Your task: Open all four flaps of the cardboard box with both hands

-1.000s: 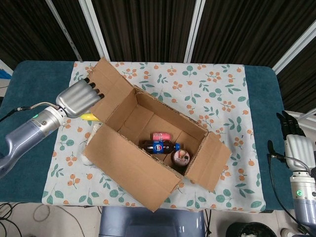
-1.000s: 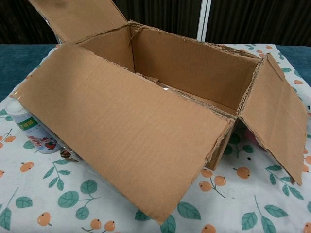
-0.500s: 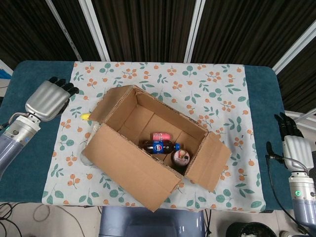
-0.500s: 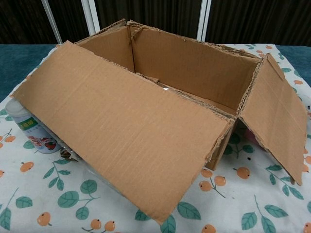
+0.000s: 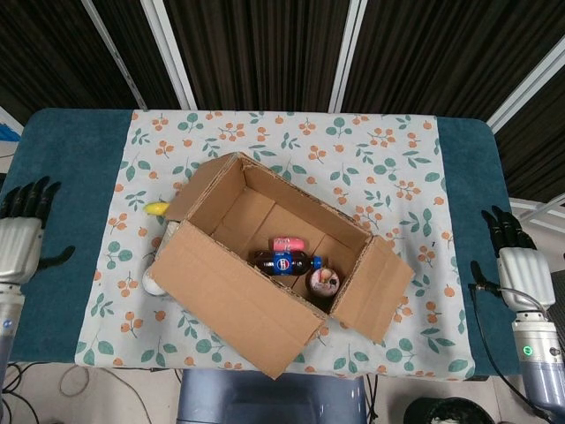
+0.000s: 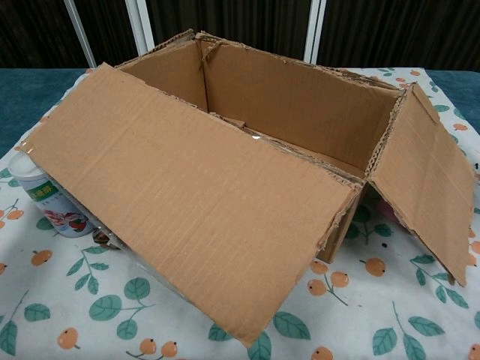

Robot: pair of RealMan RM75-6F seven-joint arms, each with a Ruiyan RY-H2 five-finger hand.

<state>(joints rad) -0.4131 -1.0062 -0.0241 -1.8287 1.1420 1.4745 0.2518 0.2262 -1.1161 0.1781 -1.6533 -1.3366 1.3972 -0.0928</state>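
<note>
The cardboard box point(image 5: 265, 221) stands askew on the floral cloth, its top uncovered. Its long near flap point(image 5: 234, 300) point(image 6: 187, 202) slopes down toward the table's front. The right end flap point(image 5: 375, 287) point(image 6: 424, 191) hangs outward. The left end flap point(image 5: 203, 185) hangs down outside the box. The far long flap lies folded down behind the box and is hard to make out. Inside lie a dark cola bottle point(image 5: 284, 262), a pink bottle point(image 5: 289, 243) and a round cup point(image 5: 324, 281). My left hand point(image 5: 19, 238) hangs open off the table's left edge. My right hand point(image 5: 512, 256) is open at the right edge.
A white tub point(image 6: 45, 199) with a green and red label stands against the box's left side, under the near flap. A yellow thing point(image 5: 156, 208) lies on the cloth left of the box. Teal table covering point(image 5: 71, 177) borders the floral cloth on both sides.
My left hand let go of the left end flap and drew back off the table's left edge. That flap dropped from raised to hanging down outside the box. The right hand shifted slightly.
</note>
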